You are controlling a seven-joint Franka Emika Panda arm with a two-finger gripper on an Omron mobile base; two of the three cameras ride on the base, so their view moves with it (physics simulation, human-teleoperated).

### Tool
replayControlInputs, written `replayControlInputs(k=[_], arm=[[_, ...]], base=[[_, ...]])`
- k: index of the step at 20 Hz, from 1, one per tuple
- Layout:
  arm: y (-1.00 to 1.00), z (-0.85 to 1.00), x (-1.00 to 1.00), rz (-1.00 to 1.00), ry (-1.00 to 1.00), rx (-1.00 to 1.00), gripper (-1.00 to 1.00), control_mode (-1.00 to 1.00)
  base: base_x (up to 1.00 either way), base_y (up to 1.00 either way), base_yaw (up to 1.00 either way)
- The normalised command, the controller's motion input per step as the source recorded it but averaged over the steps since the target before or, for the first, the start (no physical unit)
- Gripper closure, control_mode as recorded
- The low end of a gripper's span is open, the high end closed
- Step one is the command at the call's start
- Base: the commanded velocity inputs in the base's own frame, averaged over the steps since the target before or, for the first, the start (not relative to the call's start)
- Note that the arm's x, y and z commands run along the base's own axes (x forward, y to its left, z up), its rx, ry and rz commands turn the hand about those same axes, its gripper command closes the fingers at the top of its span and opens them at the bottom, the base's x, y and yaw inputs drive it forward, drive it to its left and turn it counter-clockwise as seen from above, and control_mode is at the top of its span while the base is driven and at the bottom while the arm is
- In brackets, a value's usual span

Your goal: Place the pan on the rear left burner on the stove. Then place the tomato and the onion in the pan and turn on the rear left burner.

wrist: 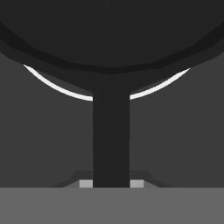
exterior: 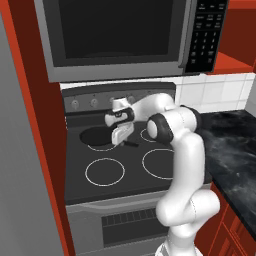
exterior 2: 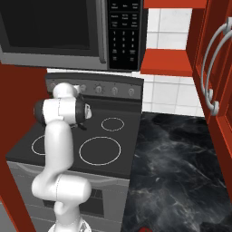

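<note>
**Pan held by its handle over the rear left burner**

The robot's gripper is clamped tight on the long thin handle of the pan, its jaws closed about the handle's inner to middle part, with nothing else in its hold. The pan sits over the rear left burner of the stove, whose white ring peeks out in an arc from under the pan's near edge; whether the base is resting on the glass or just above it cannot be told.

The pan's long axis runs along the handle, which points away from the burner's ring toward the stove's middle and a little toward its front. In the hand view the handle comes straight down from the bowl to the fingers.

The risks from here, judged on this moment alone: the pan looks set slightly rearward of the ring, so letting go now could leave it off-centre. A release from above the glass could let it tip or skid. Drawing the fingers away sideways could drag the handle and swing the pan off the burner.
</note>
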Motion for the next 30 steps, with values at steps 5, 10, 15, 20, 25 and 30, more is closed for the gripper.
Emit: replayControlInputs(k=[5,10,15,20,25,30], arm=[[0.00,-0.32,0.23,0.00,0.00,0.00,1.00,-1.00],[0.00,-0.34,0.09,0.00,0.01,-0.03,1.00,-1.00],[0.00,-0.48,0.01,0.00,0.04,-0.08,1.00,-1.00],[0.05,-0.45,0.00,0.00,0.03,-0.10,-1.00,-1.00],[0.03,-0.10,-0.01,0.00,0.00,-0.05,-1.00,-1.00],[0.00,0.08,-0.24,0.00,0.00,0.00,-1.00,-1.00]], base=[[0.00,0.00,0.00],[0.00,0.00,0.00],[0.00,0.00,0.00],[0.00,0.00,0.00],[0.00,0.00,0.00],[0.00,0.00,0.00]])
